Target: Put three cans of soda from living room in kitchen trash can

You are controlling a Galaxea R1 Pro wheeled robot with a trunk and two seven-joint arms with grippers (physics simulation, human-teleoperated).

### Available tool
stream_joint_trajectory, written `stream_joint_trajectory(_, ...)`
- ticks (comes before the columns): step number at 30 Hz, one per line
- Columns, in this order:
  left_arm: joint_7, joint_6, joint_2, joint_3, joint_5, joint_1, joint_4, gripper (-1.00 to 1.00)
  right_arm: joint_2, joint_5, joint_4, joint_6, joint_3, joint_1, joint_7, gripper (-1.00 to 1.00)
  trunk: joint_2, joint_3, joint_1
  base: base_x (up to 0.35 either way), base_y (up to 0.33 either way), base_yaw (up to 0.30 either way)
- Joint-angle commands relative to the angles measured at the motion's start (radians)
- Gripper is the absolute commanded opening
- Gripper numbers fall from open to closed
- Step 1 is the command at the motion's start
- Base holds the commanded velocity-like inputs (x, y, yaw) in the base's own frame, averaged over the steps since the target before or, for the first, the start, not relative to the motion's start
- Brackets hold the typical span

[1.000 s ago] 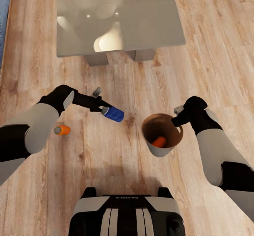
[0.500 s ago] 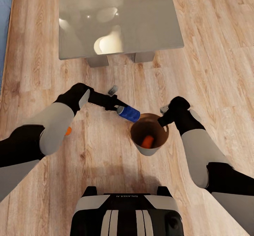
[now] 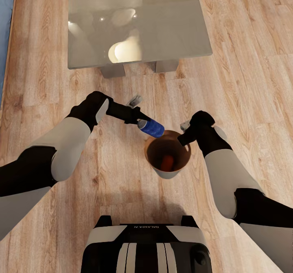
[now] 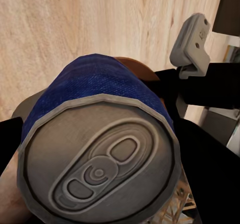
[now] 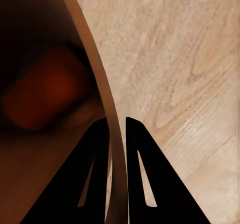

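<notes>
**Blue can held at the bin's rim**

Left tool pinching the dark blue can across its body, near the grey top; right tool clamped on the rim wall of the trash can, one finger inside, one outside; bin lifted off the wood floor, apparently.

Blue can at the bin's 10 o'clock edge, base just over the rim; long axis tilted, base aimed toward 4 o'clock and down into the bin, top facing back along the left arm.

Likely light, stiff, thin-walled, smooth and slippery: best gripped mid-body, across the round side.

Orange can lying on its side in the brown bottom; glass-topped table at 12 o'clock.
</notes>
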Motion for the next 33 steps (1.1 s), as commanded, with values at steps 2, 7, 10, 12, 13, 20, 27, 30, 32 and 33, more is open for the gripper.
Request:
stream_joint_trajectory(2, 0.009, 0.0, 0.0, -0.003, -0.011, 0.001, 0.0, -1.0, 0.001, -0.02, -0.003, 0.013, -0.001, 0.0, 0.005, -1.0, 0.0, 0.0, 0.0, 0.0, 0.0, 0.0)
stream_joint_trajectory(7, 0.019, 0.0, -0.001, -0.007, -0.011, 0.004, -0.001, -1.0, 0.005, -0.021, -0.012, 0.013, 0.0, -0.001, 0.004, -1.0, 0.0, 0.0, 0.0, 0.0, 0.0, 0.0)
stream_joint_trajectory(10, 0.021, 0.0, -0.012, -0.008, -0.011, 0.005, -0.002, -1.0, 0.014, -0.021, -0.023, 0.013, 0.0, -0.001, 0.004, -1.0, 0.0, 0.0, 0.0, 0.0, 0.0, 0.0)
stream_joint_trajectory(12, 0.021, 0.0, -0.021, -0.008, -0.011, 0.005, -0.002, -1.0, 0.018, -0.021, -0.027, 0.013, 0.0, -0.002, 0.004, -1.0, 0.0, 0.0, 0.0, 0.0, 0.0, 0.0)
stream_joint_trajectory(13, 0.021, 0.0, -0.026, -0.008, -0.012, 0.006, -0.001, -1.0, 0.02, -0.021, -0.03, 0.013, 0.0, -0.002, 0.004, -1.0, 0.0, 0.0, 0.0, 0.0, 0.0, 0.0)
stream_joint_trajectory(20, 0.014, 0.0, -0.044, -0.009, -0.012, 0.008, 0.006, -1.0, 0.027, -0.021, -0.047, 0.013, 0.001, -0.002, 0.004, -1.0, 0.0, 0.0, 0.0, 0.0, 0.0, 0.0)
stream_joint_trajectory(27, -0.02, 0.0, -0.054, -0.009, -0.012, 0.015, 0.01, -1.0, 0.029, -0.021, -0.048, 0.013, 0.002, -0.002, 0.004, -1.0, 0.0, 0.0, 0.0, 0.0, 0.0, 0.0)
stream_joint_trajectory(30, -0.023, 0.0, -0.055, -0.013, -0.012, 0.028, 0.012, -1.0, 0.029, -0.02, -0.048, 0.013, 0.007, -0.002, 0.004, -1.0, 0.0, 0.0, 0.0, 0.0, 0.0, 0.0)
stream_joint_trajectory(32, -0.024, 0.0, -0.055, -0.041, -0.013, 0.039, 0.012, -1.0, 0.029, -0.02, -0.048, 0.013, 0.008, -0.002, 0.004, -1.0, 0.0, 0.0, 0.0, 0.0, 0.0, 0.0)
stream_joint_trajectory(33, -0.024, 0.0, -0.055, -0.053, -0.013, 0.042, 0.012, -1.0, 0.029, -0.02, -0.048, 0.013, 0.008, -0.002, 0.004, -1.0, 0.0, 0.0, 0.0, 0.0, 0.0, 0.0)
